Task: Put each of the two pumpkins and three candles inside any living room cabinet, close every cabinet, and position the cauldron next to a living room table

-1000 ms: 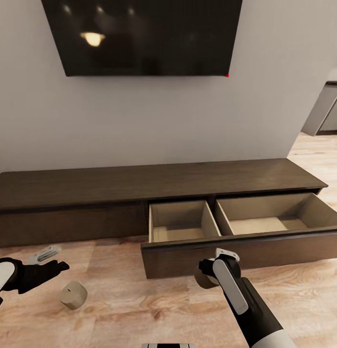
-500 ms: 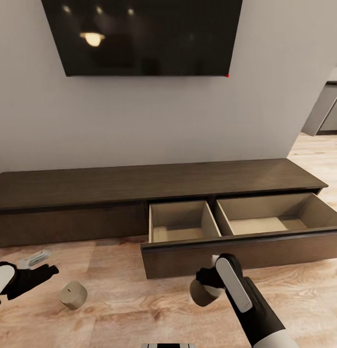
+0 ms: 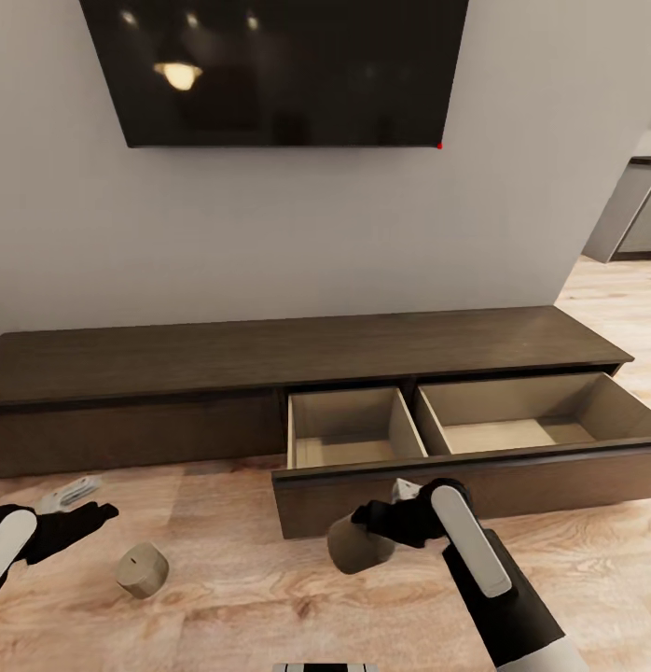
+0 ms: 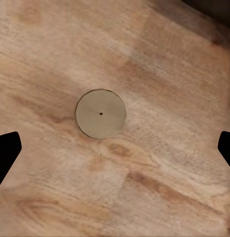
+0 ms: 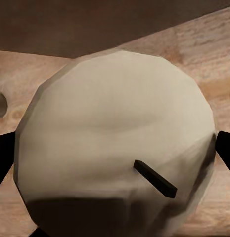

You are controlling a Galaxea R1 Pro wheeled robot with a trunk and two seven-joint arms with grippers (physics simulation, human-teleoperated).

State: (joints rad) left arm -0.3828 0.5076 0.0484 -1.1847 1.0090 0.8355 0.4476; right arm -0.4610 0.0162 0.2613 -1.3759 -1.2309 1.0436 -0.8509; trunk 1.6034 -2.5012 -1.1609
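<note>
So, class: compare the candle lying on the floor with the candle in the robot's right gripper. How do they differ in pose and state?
The floor candle stands upright on the planks, free of any grip; the held candle is tipped sideways, clamped in the right gripper. The floor candle lies below the open left gripper, well left of the open drawer; the held candle hangs before the drawer's front. Both are stubby, pale cylinders with dark wicks.

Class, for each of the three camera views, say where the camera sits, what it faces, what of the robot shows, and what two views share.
Head view: high on the robot, facing the cabinet with its open drawer; both arms show.
Left wrist view: above the floor, looking down on a standing candle; dark fingertips at the picture's edges.
Right wrist view: close on the held candle in the right tool.
Shared: the floor candle appears in the head and left wrist views.
</note>
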